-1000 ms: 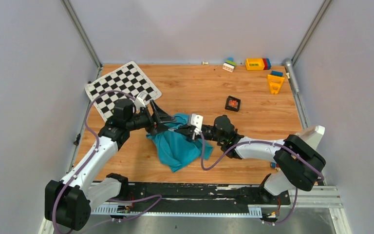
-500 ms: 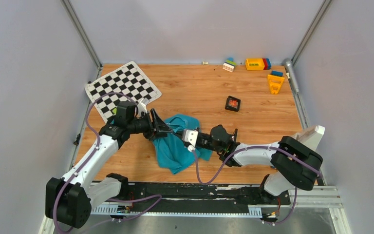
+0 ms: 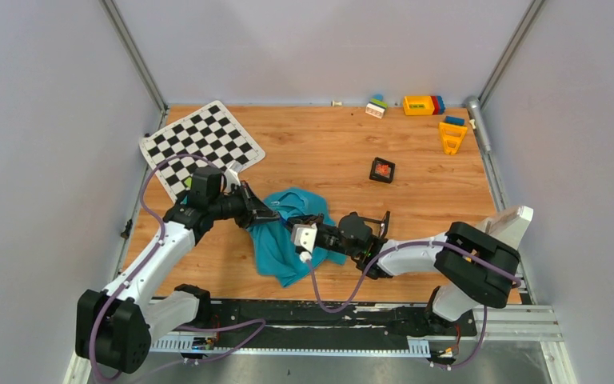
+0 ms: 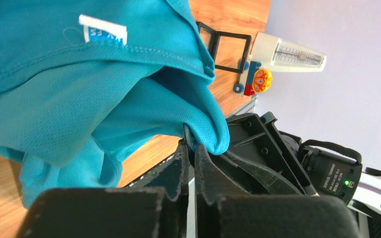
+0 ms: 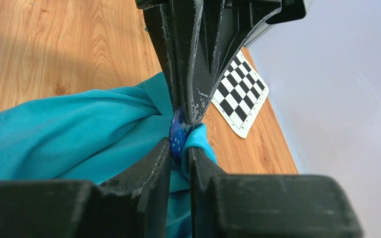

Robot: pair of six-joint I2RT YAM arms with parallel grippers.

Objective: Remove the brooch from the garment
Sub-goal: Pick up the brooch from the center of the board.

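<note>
**Top external.** Item: teal garment [image 3: 284,254], bunched on the wooden tabletop [image 3: 328,148] at centre, near side. You have both arms meeting over its upper fold: left pincer [image 3: 269,218] from the left, right pincer [image 3: 293,227] from the right, tips nearly touching. The brooch is too small to find here. Also present: checkered mat [image 3: 200,142] at far left and a small black box [image 3: 381,170], well apart from the cloth.

**Left wrist.** Item: white label [image 4: 102,32] on the garment's upper edge. Your left pincer is closed together on the edge of the brooch, beside a fold of the teal fabric, with the right pincer's black body directly opposite. The brooch is mostly hidden.

**Right wrist.** Item: brooch [image 5: 177,135], a dark blue speckled disc at the peak of the gathered cloth. Your right pincer is clamped on it, and the left pincer's tips grip its far end.

- Orientation: it shows as a narrow oval, its long axis running along the fingers and its edge toward the camera. Its flat faces appear to be turned to the pads. The pin and clasp cannot be seen.

**Step in hand.** Judged to be the separation stage: brooch held, cloth anchored, fastening not yet freed. For your next move, draw the right pincer straight back along the pin's line while the left holds the brooch steady. Pull slowly, because a hard tug may snag the cloth.
</note>
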